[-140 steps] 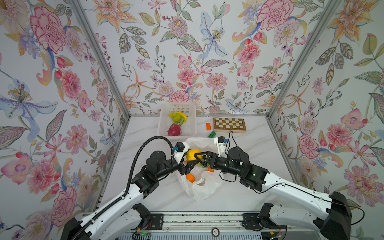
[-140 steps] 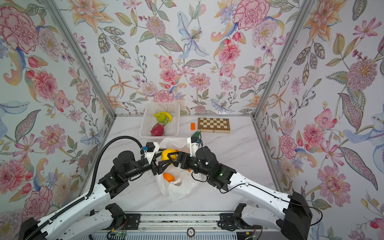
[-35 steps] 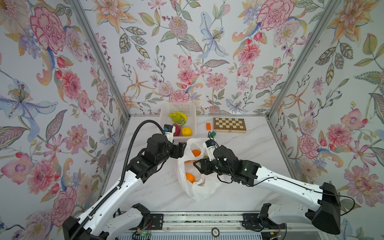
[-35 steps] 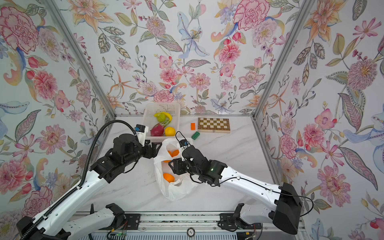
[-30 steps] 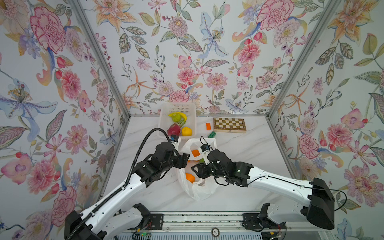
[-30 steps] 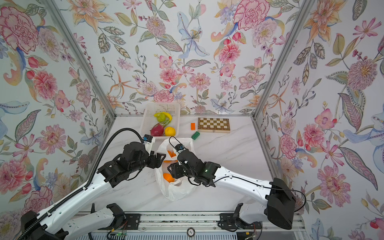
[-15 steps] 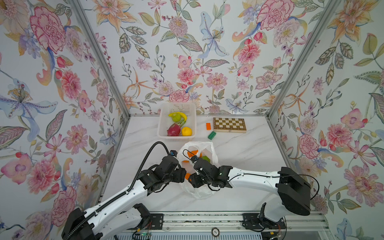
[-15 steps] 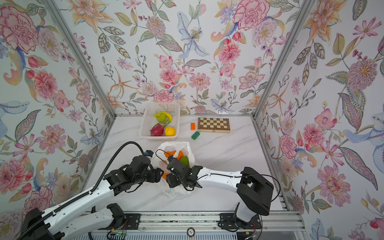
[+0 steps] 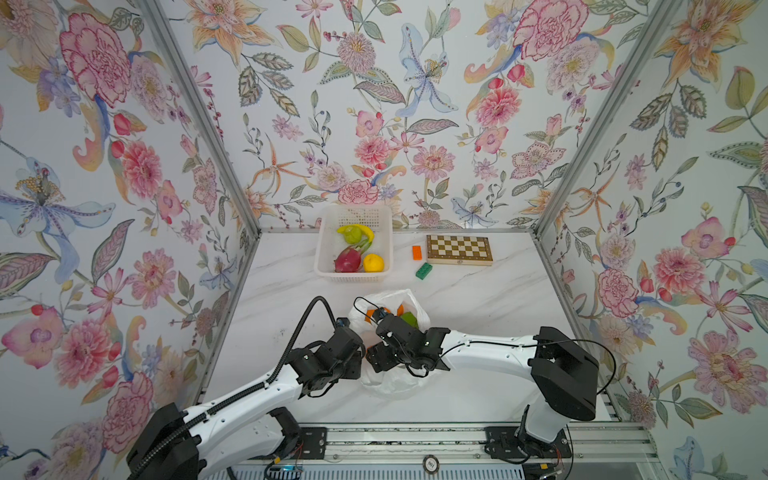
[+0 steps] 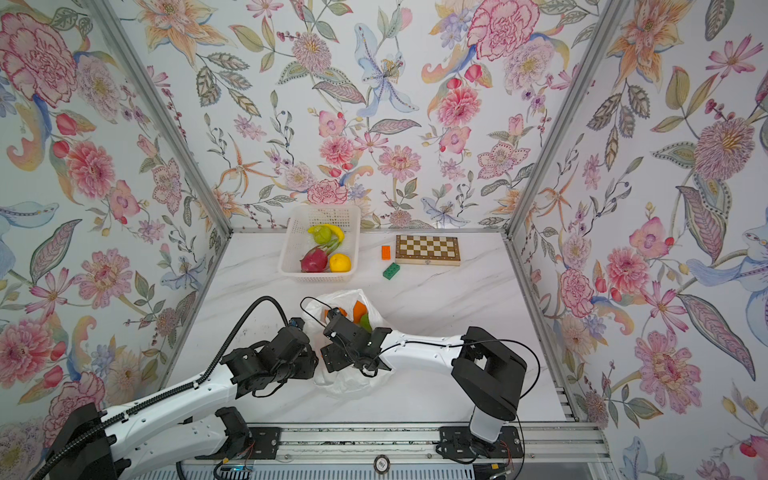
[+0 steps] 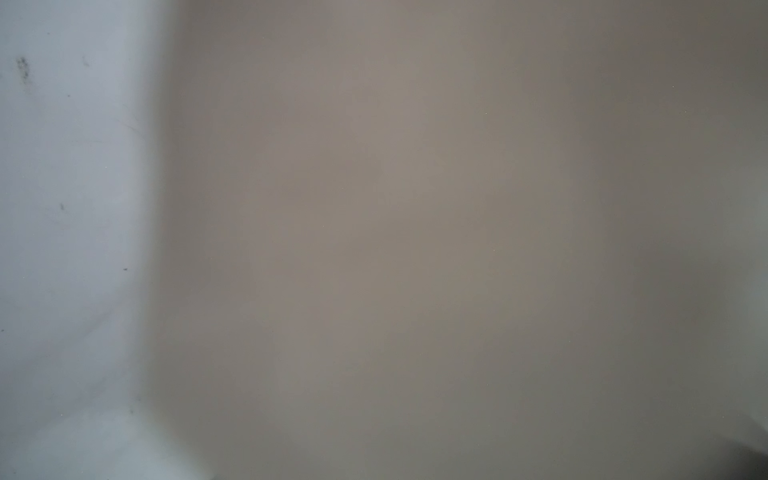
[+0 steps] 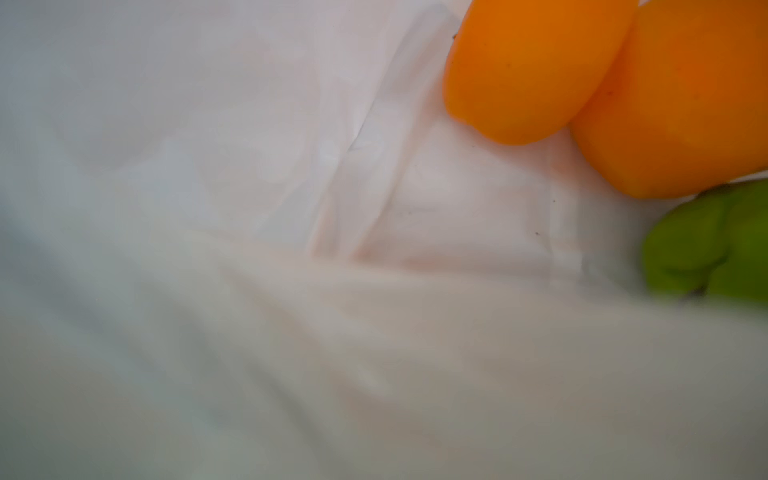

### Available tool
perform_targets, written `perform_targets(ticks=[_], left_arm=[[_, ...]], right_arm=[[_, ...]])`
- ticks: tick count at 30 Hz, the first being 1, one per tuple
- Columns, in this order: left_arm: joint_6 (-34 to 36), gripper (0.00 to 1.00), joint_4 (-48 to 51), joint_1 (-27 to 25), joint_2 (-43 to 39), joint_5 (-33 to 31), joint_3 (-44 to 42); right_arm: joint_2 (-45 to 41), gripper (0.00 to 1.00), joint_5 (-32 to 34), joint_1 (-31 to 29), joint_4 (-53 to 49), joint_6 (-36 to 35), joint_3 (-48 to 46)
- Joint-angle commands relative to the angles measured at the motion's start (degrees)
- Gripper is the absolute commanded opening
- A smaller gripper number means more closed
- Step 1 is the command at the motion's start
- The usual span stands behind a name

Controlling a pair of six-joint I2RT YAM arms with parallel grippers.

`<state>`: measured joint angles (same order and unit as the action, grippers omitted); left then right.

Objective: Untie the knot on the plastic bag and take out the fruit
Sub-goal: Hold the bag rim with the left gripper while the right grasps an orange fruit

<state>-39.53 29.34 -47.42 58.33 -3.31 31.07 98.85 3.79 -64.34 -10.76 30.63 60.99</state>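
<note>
The plastic bag (image 9: 390, 384) lies crumpled mid-table with its mouth open toward the basket; no knot shows. Orange fruit (image 9: 400, 309) and a green fruit (image 9: 409, 320) show in the mouth. My left gripper (image 9: 360, 365) and right gripper (image 9: 376, 359) press nose to nose onto the bag's near part, their fingers hidden under the wrists. Bag film (image 11: 415, 249) fills the left wrist view. In the right wrist view are film (image 12: 291, 166), two orange fruit (image 12: 532, 70) and a green fruit (image 12: 715, 245).
The white basket (image 9: 322, 249) at the back holds a dragon fruit (image 9: 347, 262), a yellow fruit (image 9: 373, 262), a green fruit (image 9: 352, 235) and a banana (image 9: 365, 230). Right of it lie an orange brick (image 9: 416, 252), a green brick (image 9: 424, 271) and a chessboard (image 9: 459, 249).
Over the last second both grippers have come from the bag's mouth toward the table's front edge and sunk onto the bag. The yellow fruit held earlier now lies in the basket.
</note>
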Motion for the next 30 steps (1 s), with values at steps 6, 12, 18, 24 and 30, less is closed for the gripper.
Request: perform_targets(ticks=[6, 12, 18, 24, 30], left_arm=[[-1.12, 0.52, -1.22, -0.84, 0.85, -1.95, -1.62], [-1.14, 0.51, -1.33, -0.83, 0.69, -2.53, -1.89], [-0.99, 0.50, -2.13, -0.87, 0.66, -3.06, -2.03], [-0.73, 0.50, -2.67, -0.83, 1.76, -2.91, -1.98], [-0.26, 0.50, -3.10, -0.84, 1.32, -3.19, -1.65]], right_arm=[[4.81, 0.84, 1.39, -0.42, -0.82, -0.42, 2.99], [6.49, 0.77, 1.44, -0.24, -1.39, -0.54, 3.71], [4.86, 0.63, 2.56, -0.16, -1.50, -0.32, 3.80], [2.23, 0.56, 2.91, 0.90, 0.96, 1.15, 2.84], [-0.88, 0.54, 1.45, 2.37, 5.22, 3.02, 0.25]])
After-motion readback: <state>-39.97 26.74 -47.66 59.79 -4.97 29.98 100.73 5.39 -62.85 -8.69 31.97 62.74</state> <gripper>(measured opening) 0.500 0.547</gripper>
